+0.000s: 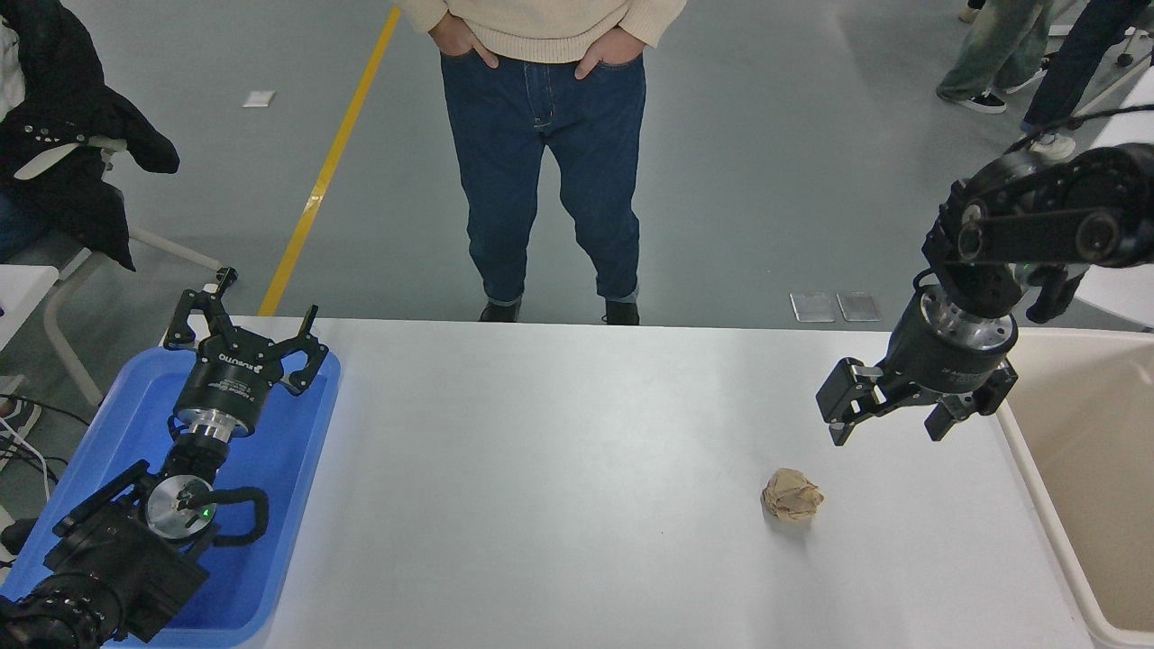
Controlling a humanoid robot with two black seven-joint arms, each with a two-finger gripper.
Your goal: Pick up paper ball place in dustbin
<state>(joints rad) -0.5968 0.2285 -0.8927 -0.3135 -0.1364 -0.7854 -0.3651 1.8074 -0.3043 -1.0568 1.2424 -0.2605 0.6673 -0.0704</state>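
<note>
A crumpled tan paper ball (792, 497) lies on the white table (559, 487), right of centre. My right gripper (892, 431) hangs open in the air above and to the right of the ball, fingers pointing down, holding nothing. The beige dustbin (1064, 541) with its cream rim stands at the table's right end, just right of that gripper. My left gripper (242, 335) rests open over the blue tray (270, 505) at the lower left, parked.
A person in jeans and a cream sweater stands at the table's far side, hands in pockets. A chair with a dark jacket is at the upper left. Other people's legs show at the top right.
</note>
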